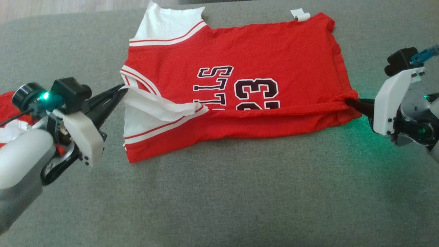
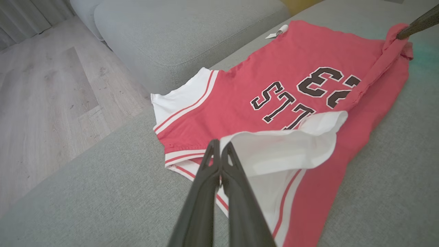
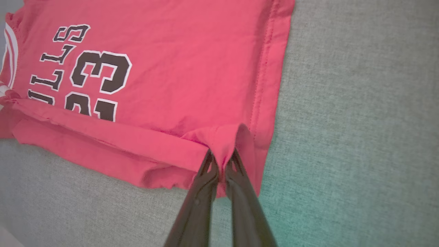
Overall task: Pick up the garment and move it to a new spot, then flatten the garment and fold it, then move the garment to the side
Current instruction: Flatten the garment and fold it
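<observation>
The garment (image 1: 247, 65) is a red jersey with white sleeves and dark letters and numbers, lying on a grey cushion (image 1: 219, 192). Its near edge is folded partly over the print. My left gripper (image 1: 120, 90) is shut on the white sleeve at the jersey's left end; in the left wrist view the sleeve (image 2: 281, 147) is pinched at my left gripper (image 2: 220, 145). My right gripper (image 1: 348, 102) is shut on the red hem corner at the right end, seen pinched in the right wrist view by the right gripper (image 3: 222, 156) on the garment (image 3: 178, 61).
A white tag (image 1: 300, 14) sticks out at the jersey's far edge. Another red and white cloth (image 1: 8, 113) lies at the far left behind my left arm. Wooden floor (image 2: 44, 89) and a second grey cushion (image 2: 178, 31) lie beyond the cushion's edge.
</observation>
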### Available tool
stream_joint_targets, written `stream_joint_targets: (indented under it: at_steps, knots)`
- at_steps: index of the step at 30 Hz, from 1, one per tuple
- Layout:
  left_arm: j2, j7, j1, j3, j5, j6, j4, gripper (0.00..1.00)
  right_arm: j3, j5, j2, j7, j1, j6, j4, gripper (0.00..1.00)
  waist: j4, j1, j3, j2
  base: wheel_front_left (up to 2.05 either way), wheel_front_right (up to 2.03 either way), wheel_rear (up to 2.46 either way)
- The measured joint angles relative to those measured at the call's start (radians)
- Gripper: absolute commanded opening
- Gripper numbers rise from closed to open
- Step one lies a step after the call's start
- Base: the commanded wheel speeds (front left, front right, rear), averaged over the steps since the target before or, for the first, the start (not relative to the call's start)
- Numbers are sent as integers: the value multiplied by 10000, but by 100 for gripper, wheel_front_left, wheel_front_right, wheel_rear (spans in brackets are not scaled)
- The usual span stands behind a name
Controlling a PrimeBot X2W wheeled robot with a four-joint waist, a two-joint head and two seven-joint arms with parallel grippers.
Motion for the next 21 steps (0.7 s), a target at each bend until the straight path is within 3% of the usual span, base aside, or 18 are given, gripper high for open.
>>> stream_joint_targets:
  at_steps: [10,11,12,13,14,15,19,21]
  knots:
    - [-539,-355,-1466,-1154,-52,0,1137,0,161,-130,155,-196,-620,0,380,0,-27,0,468,0,0,0,0]
    - [-594,-370,-1585,-1225,-50,0,1300,0,190,-180,190,-268,-661,0,422,9,-38,0,508,0,0,0,0]
    - [-675,-384,-1691,-1244,-65,0,1507,0,224,-213,234,-347,-710,0,479,79,-53,1,545,0,0,0,0]
    - [-754,-382,-1768,-1248,-138,0,1695,23,255,-238,286,-401,-764,0,531,100,-75,2,571,0,0,0,0]
    - [-830,-443,-1848,-1267,-136,0,1860,78,282,-274,337,-443,-799,0,575,100,-99,1,595,0,0,0,0]
    - [-922,-543,-1924,-1269,-127,0,2033,100,299,-326,382,-529,-822,0,617,100,-116,0,623,0,0,0,0]
    - [-1365,-1108,-2225,-1262,56,38,2922,100,286,-397,585,-1156,-935,0,940,100,-148,2,679,-1,0,0,0]
    - [-1569,-1601,-2271,-1216,186,245,3281,100,182,-512,644,-1998,-949,0,928,100,-144,0,652,0,0,0,0]
